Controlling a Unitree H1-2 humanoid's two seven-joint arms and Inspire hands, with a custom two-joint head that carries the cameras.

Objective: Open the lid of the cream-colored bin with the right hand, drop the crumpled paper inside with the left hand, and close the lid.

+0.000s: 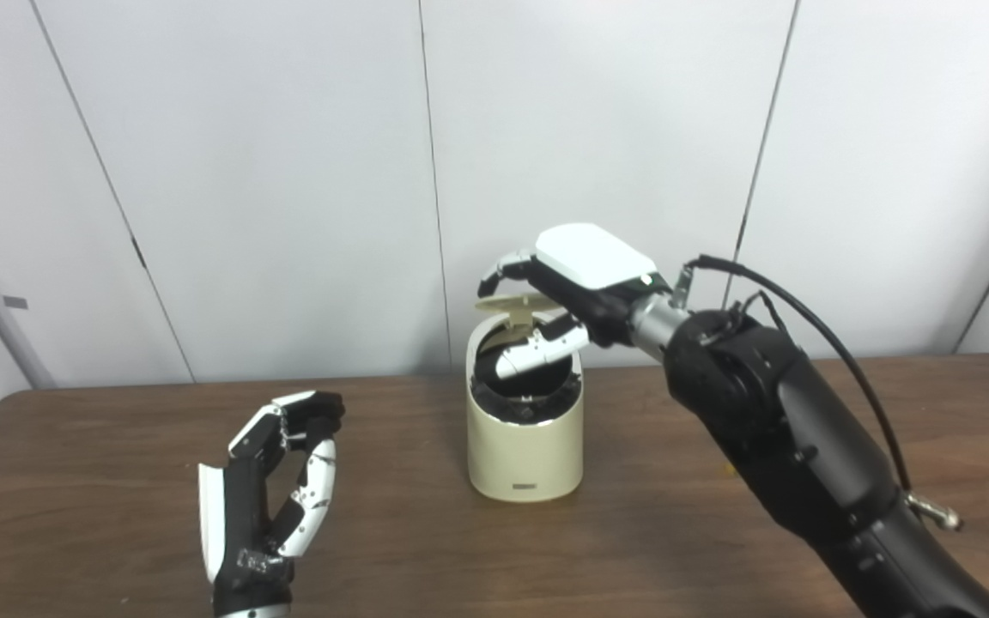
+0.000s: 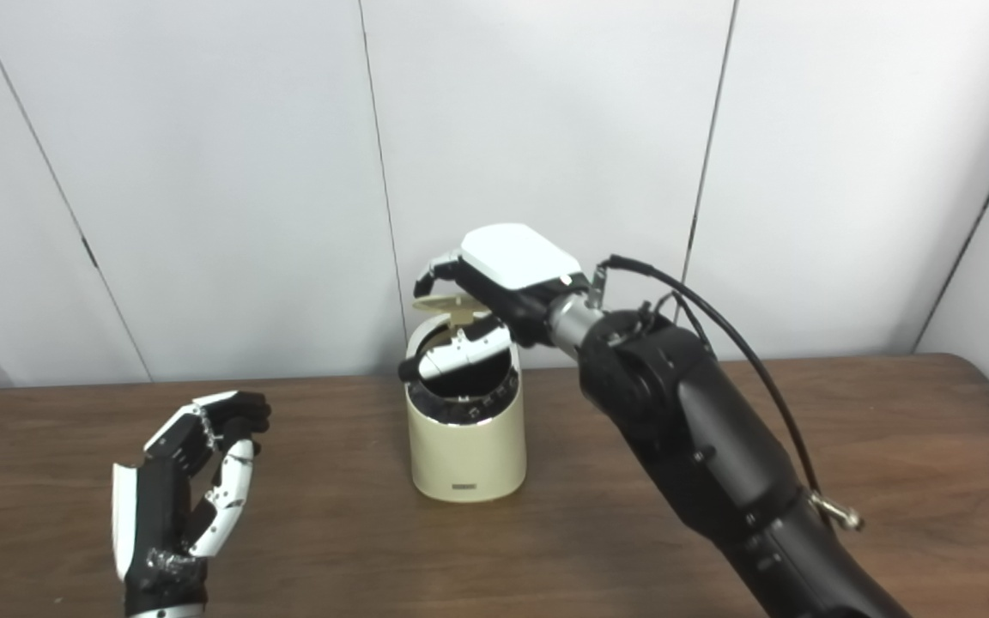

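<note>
Brown table (image 1: 718,558), open cream bin (image 1: 525,446)

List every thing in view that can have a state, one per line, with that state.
Bin: upright on the table, mouth uncovered.
Lid: raised, tilted back behind the mouth.
Right hand: over the bin, fingers on the lid, thumb across the mouth.
Left hand: beside the bin, apart from it, fingers curled, no paper visible in it.
Paper: not in view.
</note>
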